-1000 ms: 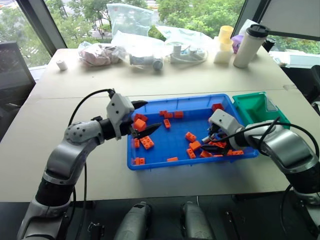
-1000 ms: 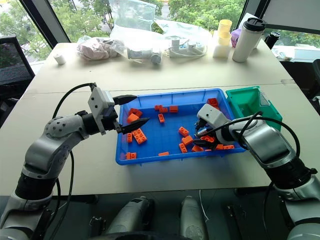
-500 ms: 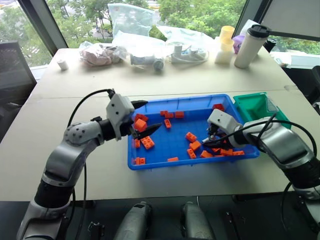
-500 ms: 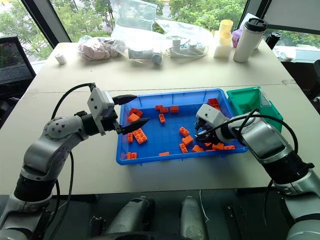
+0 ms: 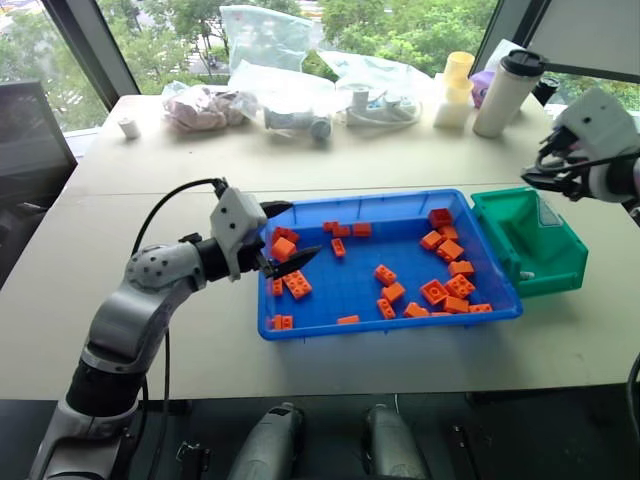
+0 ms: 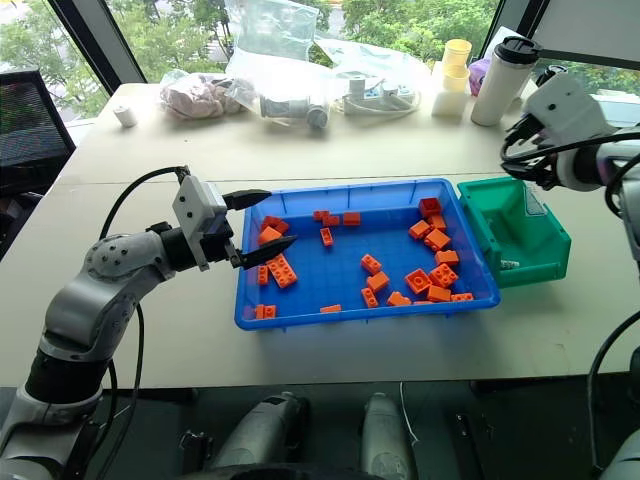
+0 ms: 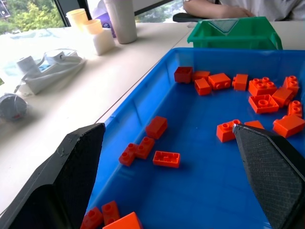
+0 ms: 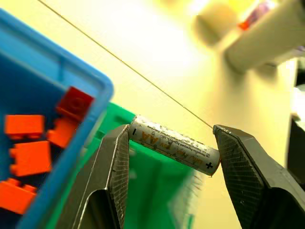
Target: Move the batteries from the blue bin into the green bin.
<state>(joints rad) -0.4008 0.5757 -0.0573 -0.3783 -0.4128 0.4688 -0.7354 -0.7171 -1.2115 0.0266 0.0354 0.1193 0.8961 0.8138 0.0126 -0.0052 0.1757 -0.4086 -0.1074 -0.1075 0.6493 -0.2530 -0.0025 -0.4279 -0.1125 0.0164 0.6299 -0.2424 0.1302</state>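
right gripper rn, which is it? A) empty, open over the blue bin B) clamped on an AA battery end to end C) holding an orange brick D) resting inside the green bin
B: in the right wrist view, the right gripper has a silver AA battery spanning its two fingers above the green bin.

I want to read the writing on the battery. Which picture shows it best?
The right wrist view: the battery sits crosswise between the right gripper's fingers, close enough to see its printed plus and minus marks. In the eye views the right gripper is far off and the battery is too small to tell.
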